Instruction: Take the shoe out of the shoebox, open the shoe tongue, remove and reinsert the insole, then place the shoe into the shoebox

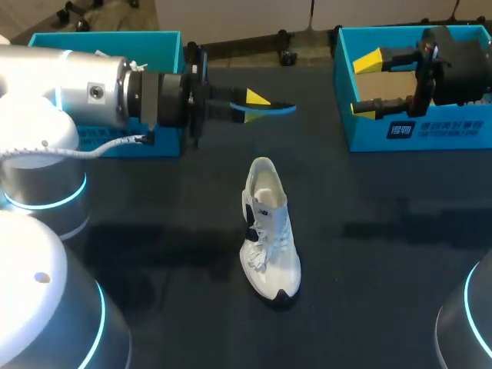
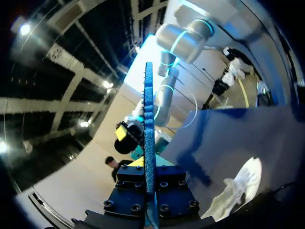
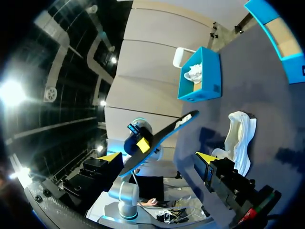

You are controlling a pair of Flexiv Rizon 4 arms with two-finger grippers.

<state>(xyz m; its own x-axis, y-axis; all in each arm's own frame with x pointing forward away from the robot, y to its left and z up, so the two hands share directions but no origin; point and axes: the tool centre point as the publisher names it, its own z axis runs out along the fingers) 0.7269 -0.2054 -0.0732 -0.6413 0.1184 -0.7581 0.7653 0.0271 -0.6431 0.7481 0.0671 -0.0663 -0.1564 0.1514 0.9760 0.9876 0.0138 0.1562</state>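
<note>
- Nearest the head camera are two rounded grey-white arm bases (image 1: pixel 38 300) with glowing cyan rings, one at each lower corner.
- Beyond them lies the dark matte table (image 1: pixel 384 254), with a teal cardboard shoebox at its far right (image 1: pixel 419 132) and a second teal box at its far left (image 1: pixel 108 40).
- On the bare surface between the boxes, outside both, the white lace-up shoe (image 1: pixel 269 231) stands on its sole. Its dark toe points toward the camera, its collar gapes and its laces are loose.
- My left arm (image 1: pixel 77 92) reaches in level above the table; the left gripper (image 1: pixel 257 104) is clamped on a thin blue foam insole (image 1: pixel 278 109), which juts out past the yellow tips, beyond the shoe's heel.
- The right gripper (image 1: pixel 367 84) hangs over the right shoebox, its fingers spread wide with nothing between them.
- The left wrist view shows the insole edge-on (image 2: pixel 148 124), a narrow upright strip pinched between the black finger blocks, with the shoe (image 2: pixel 238 186) low beside it.
- The right wrist view looks into the left box (image 3: pixel 209 81), where crumpled white paper (image 3: pixel 194 74) lies. It also shows the insole's long flat side (image 3: pixel 159 140) and the shoe's open mouth (image 3: pixel 240 136).
</note>
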